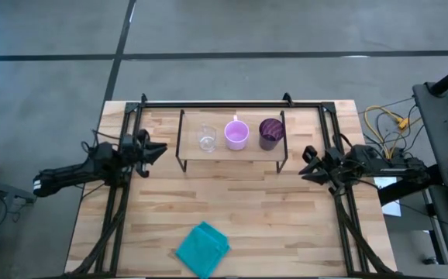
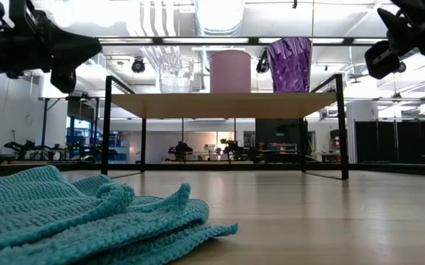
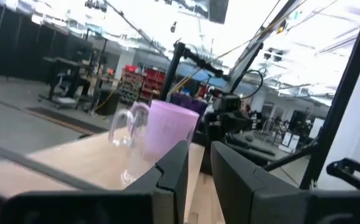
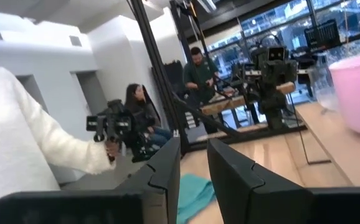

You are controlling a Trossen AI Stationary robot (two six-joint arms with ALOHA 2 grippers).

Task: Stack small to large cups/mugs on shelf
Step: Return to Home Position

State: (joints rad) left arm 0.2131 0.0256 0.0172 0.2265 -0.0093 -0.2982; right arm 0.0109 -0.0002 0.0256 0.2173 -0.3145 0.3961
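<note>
Three vessels stand in a row on their bases on the light-wood shelf [image 1: 232, 151]. They are a clear glass cup [image 1: 207, 138], a pink mug [image 1: 236, 135] and a dark purple tumbler [image 1: 270, 132], running from the table's left to its right. The low view shows the same row: glass cup [image 2: 174, 73], pink mug [image 2: 230, 71], purple tumbler [image 2: 290, 65]. My left gripper [image 1: 160, 149] hovers left of the shelf, part open and holding nothing. My right gripper [image 1: 304, 161] hovers right of the shelf, open and holding nothing. In the left wrist view the left gripper [image 3: 198, 149] points toward the mug [image 3: 170, 127].
A crumpled teal cloth [image 1: 203, 248] lies near the table's near edge, large in the low view [image 2: 80, 217]. A black outer frame [image 1: 232, 104] runs around the table's far and side edges. People [image 4: 139, 115] are in the room beyond the table. Bare wood lies between the shelf and the cloth.
</note>
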